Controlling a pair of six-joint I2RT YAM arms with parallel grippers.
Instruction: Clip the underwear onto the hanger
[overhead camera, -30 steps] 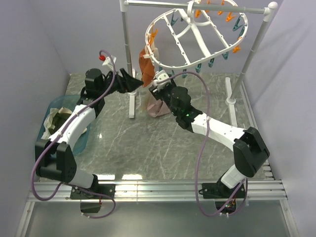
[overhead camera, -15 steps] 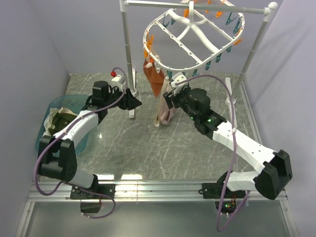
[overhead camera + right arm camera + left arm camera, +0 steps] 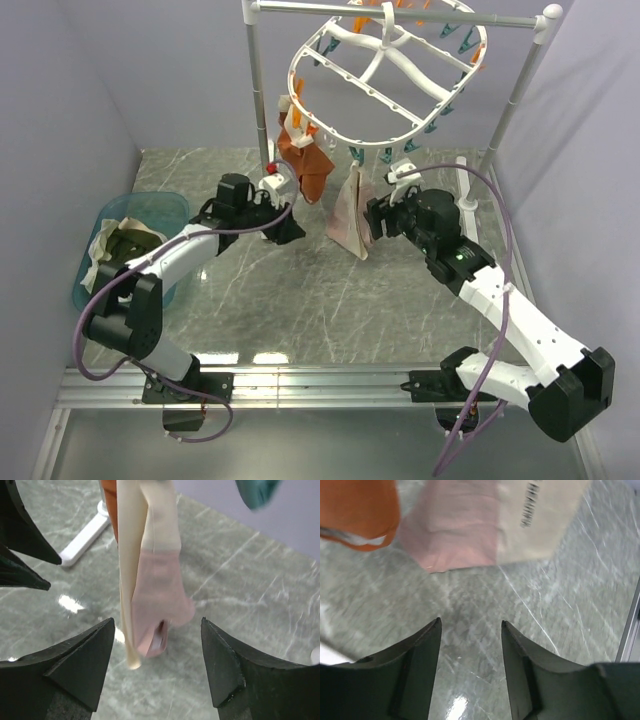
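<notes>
Beige underwear (image 3: pixel 350 215) hangs, apparently pegged, off hanger (image 3: pixel 388 62) near rim; left gripper (image 3: pixel 470 624) and right gripper (image 3: pixel 157 622) parted, empty; likely done.

Pale lilac walls (image 3: pixel 70 90) at 9, 12 and 3 o'clock enclose a grey-green marbled tabletop (image 3: pixel 330 300); bright glare (image 3: pixel 262 357), seemingly from overhead lighting, pools at 6 o'clock beside an aluminium rail (image 3: pixel 320 385).

L hand (image 3: pixel 288 228) & R hand (image 3: pixel 374 222) both open mid-air, tips pointing toward each other
</notes>
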